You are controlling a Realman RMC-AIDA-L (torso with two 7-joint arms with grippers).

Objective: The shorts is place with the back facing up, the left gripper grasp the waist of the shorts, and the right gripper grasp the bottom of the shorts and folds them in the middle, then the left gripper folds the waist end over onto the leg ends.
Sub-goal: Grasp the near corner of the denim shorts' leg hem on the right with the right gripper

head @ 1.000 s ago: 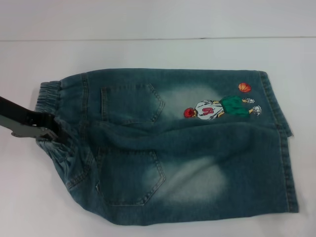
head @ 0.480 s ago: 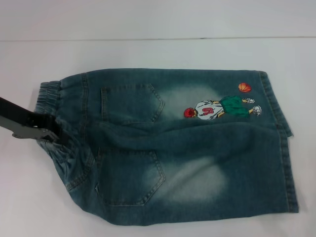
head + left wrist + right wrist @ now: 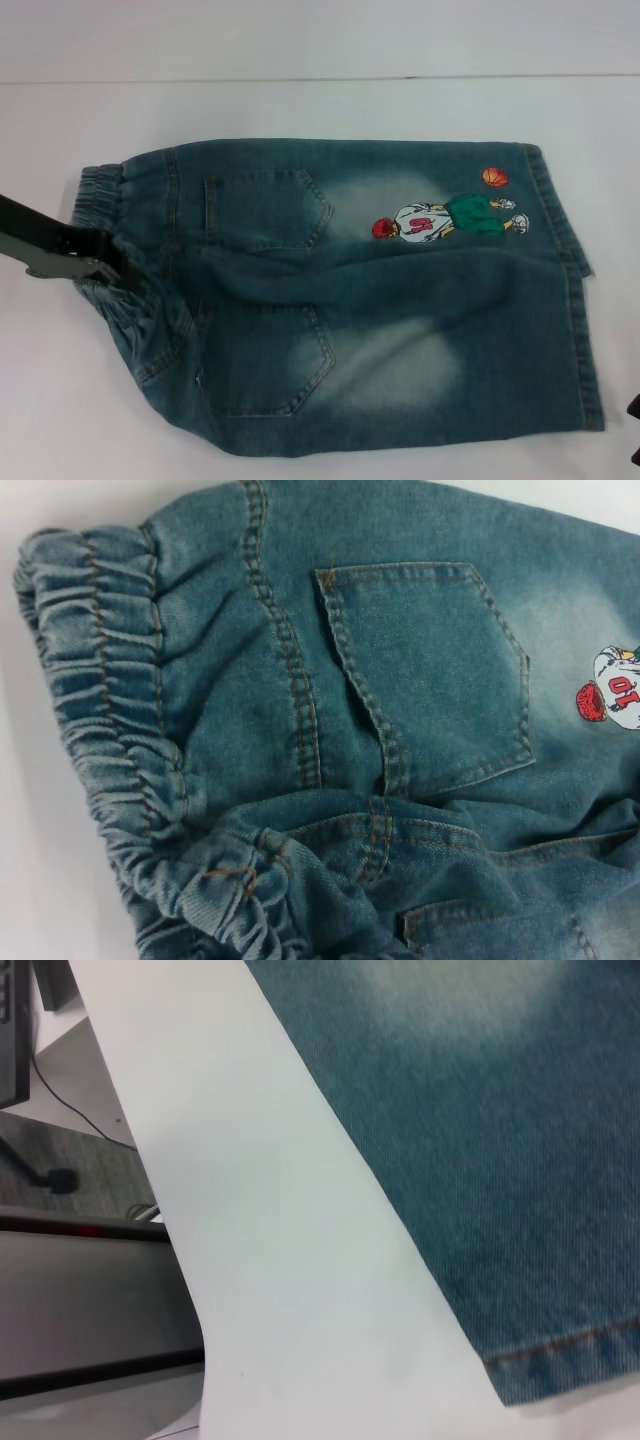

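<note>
The denim shorts (image 3: pixel 380 300) lie flat, back up, with two patch pockets and the embroidered basketball player (image 3: pixel 440 220) showing. The gathered waist (image 3: pixel 100 185) is at the left end, and the bottom of the shorts, the straight leg ends (image 3: pixel 585 340), is at the right end. My left gripper (image 3: pixel 112 268) comes in from the left and is shut on the bunched middle of the waist. The left wrist view shows the puckered waist (image 3: pixel 100 680) and a pocket (image 3: pixel 430 670) from close up. A dark sliver of my right gripper (image 3: pixel 636 408) shows at the right edge, just past the near leg's hem (image 3: pixel 560 1355).
The shorts rest on a white table (image 3: pixel 300 110). The table's near edge (image 3: pixel 170 1250) shows in the right wrist view, with grey floor, a black cable (image 3: pixel 55 1175) and dark equipment beyond it.
A dark part of the right gripper has come into view at the lower right edge. The left gripper and the shorts have barely moved.
</note>
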